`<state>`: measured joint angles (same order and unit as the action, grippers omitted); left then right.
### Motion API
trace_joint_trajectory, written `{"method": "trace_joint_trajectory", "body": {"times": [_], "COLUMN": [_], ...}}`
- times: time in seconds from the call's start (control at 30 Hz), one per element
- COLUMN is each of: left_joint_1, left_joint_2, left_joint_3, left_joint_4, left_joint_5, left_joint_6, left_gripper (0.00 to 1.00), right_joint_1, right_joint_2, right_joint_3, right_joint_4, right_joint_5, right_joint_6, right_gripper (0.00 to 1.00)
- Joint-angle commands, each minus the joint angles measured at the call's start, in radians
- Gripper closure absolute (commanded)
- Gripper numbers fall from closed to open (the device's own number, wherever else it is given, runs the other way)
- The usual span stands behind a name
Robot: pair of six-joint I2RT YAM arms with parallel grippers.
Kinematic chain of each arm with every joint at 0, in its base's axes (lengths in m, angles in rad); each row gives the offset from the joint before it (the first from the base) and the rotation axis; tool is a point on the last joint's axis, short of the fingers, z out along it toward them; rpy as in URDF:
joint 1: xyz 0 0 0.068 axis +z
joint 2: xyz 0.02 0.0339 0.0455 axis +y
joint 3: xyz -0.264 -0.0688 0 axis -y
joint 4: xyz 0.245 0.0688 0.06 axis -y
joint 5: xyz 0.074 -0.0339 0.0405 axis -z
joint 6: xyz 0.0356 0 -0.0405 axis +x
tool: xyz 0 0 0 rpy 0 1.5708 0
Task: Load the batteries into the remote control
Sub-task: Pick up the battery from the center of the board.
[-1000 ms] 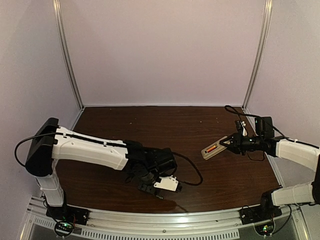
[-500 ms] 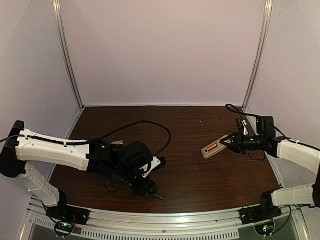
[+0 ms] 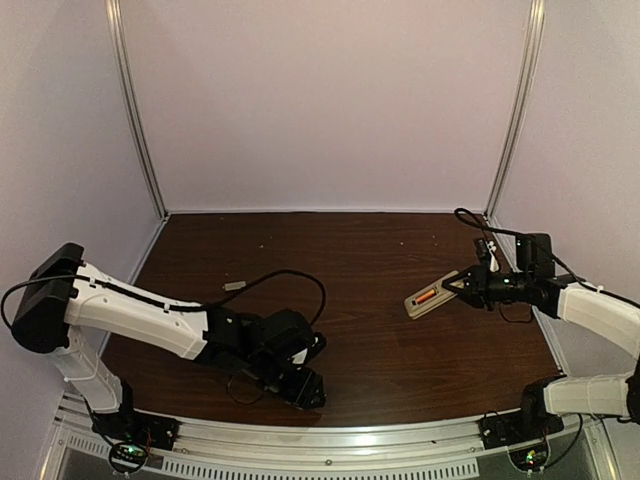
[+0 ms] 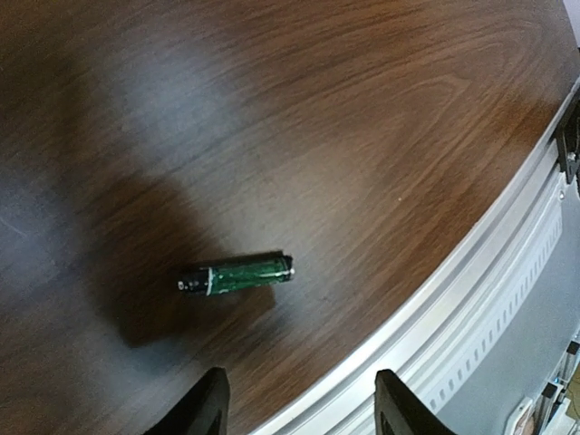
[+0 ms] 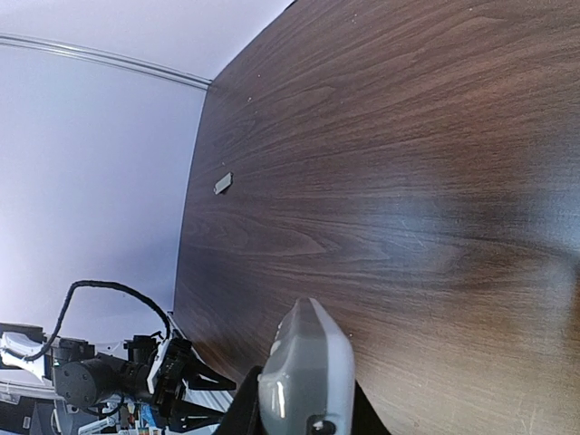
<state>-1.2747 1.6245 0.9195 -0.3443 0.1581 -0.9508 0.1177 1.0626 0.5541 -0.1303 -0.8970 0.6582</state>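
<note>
Hovering open over the dark battery (image 4: 237,275) at six o'clock on the table (image 3: 380,250), left gripper (image 4: 304,403) must drop and pinch it; right gripper (image 3: 462,287) clamps the remote (image 3: 432,294) at three o'clock, orange battery (image 3: 425,297) seated.

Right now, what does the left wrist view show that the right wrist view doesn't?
Only the left wrist: the dark battery lying loose near the metal rail, ahead of the open left gripper. Only the right wrist: the remote control clamped in the right gripper, a small grey tab farther off. Both: the brown table.
</note>
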Motion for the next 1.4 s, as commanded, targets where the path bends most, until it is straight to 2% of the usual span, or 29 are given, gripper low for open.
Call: {"method": "trace_joint_trajectory", "body": {"times": [0.0,0.53,0.87,1.13,1.37], "left_joint_1": [-0.009,0.012,0.039,0.042,0.039], "left_joint_2": [0.040,0.138,0.204,0.278,0.319], "left_joint_3": [0.013,0.048,0.128,0.218,0.276], "left_joint_4": [0.059,0.071,-0.025,-0.164,-0.247], "left_joint_5": [0.019,-0.018,-0.084,-0.167,-0.208], "left_joint_6": [-0.075,-0.082,-0.047,-0.027,0.053], "left_gripper": [0.44,0.44,0.44,0.52,0.66], "right_joint_1": [-0.005,-0.006,-0.005,-0.006,-0.005], "right_joint_2": [-0.026,-0.025,-0.019,-0.013,-0.012], "right_joint_3": [-0.010,-0.013,-0.007,-0.005,-0.009], "right_joint_4": [-0.017,-0.015,-0.016,-0.012,-0.015], "right_joint_5": [0.002,-0.001,-0.001,-0.001,0.001], "right_joint_6": [-0.012,-0.015,-0.015,-0.017,-0.022], "right_gripper": [1.00,1.00,1.00,1.00,1.00]}}
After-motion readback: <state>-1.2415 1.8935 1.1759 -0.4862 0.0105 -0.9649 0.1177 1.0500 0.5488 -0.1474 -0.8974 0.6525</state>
